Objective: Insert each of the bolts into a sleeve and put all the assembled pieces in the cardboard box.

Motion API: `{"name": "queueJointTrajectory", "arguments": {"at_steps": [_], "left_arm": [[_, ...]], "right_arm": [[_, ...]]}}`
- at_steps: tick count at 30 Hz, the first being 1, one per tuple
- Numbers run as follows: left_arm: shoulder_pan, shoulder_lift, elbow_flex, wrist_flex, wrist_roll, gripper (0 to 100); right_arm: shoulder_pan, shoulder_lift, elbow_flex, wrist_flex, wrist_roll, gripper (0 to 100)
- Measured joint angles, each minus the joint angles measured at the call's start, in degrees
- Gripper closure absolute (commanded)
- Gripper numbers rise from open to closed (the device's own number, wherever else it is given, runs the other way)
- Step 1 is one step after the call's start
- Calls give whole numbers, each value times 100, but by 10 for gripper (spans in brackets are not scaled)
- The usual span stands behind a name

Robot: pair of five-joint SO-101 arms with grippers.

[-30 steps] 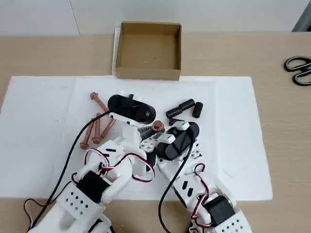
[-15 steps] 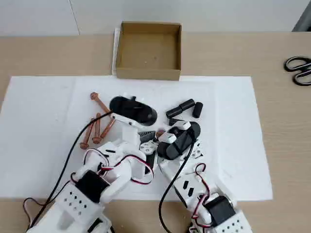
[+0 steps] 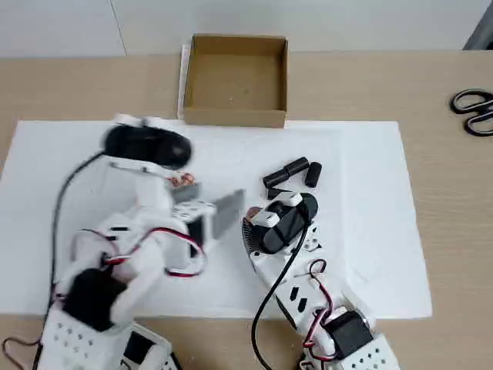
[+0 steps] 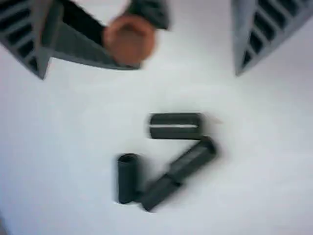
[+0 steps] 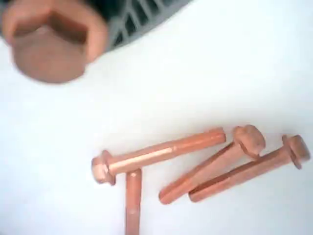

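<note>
Your left gripper [image 4: 141,68] gapes wide; the right gripper [image 3: 250,225] pinches one bolt [image 5: 49,44].
Your left arm [image 3: 146,247] arches over the white sheet's [image 3: 370,231] left half; your right crouches mid-sheet. The right wrist view gives you four loose bolts [image 5: 161,152], mostly under the left arm from above. The left wrist view gives three sleeves [image 4: 176,126], the longest perhaps two end to end. The cardboard box [image 3: 235,117] stands at the sheet's far edge.
</note>
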Motion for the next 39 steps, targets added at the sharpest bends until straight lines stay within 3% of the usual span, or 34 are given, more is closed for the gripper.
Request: {"name": "queueJointTrajectory", "arguments": {"at_steps": [7, 13, 20, 33, 39], "left_arm": [[-2084, -9, 316, 554, -1952, 766], [-3147, 0, 923, 554, -2242, 767], [-3376, 0, 1020, 686, -2268, 767], [-3376, -9, 1020, 800, -2277, 767], [-3376, -9, 1020, 800, -2277, 767]], "right_arm": [[527, 211, -343, 237, 0, 992], [1073, 1679, -2075, 571, 0, 992], [1609, 4897, -5055, 79, 0, 992], [1873, 10444, -8492, -3657, 0, 992], [1688, 12378, -9776, -4343, 0, 987]]}}
